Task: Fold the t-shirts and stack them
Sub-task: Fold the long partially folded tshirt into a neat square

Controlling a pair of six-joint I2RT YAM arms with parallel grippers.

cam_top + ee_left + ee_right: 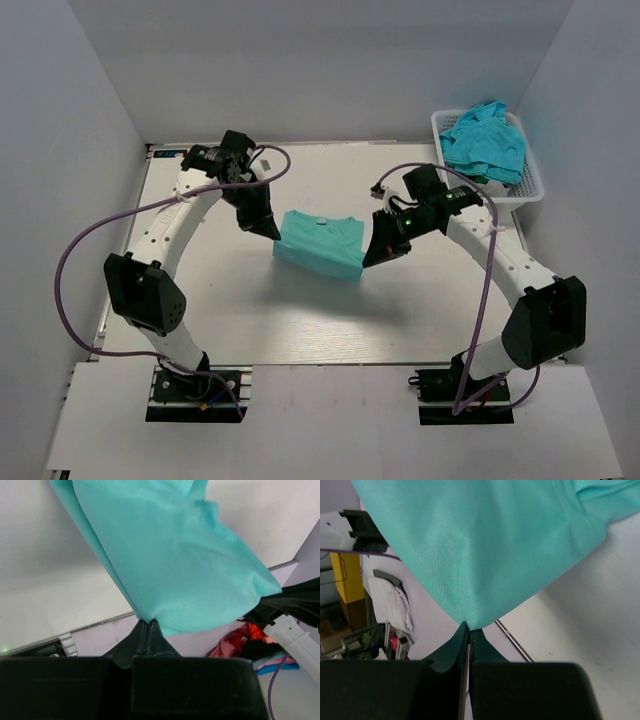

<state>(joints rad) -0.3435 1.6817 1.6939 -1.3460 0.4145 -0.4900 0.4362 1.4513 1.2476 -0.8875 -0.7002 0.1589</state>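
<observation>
A teal t-shirt [320,243], partly folded with a small white neck label on top, hangs between the two arms at the table's middle. My left gripper [268,230] is shut on its left corner, and the left wrist view shows the t-shirt [170,565] pinched at that gripper's tips [148,622]. My right gripper [372,258] is shut on its right corner; in the right wrist view the t-shirt [475,545] runs up from the closed tips [470,626]. More turquoise t-shirts [484,142] lie crumpled in the basket.
A white lattice basket [528,182] stands at the table's back right corner. Purple cables loop off both arms. Grey walls close in the table [300,320] at the back and sides.
</observation>
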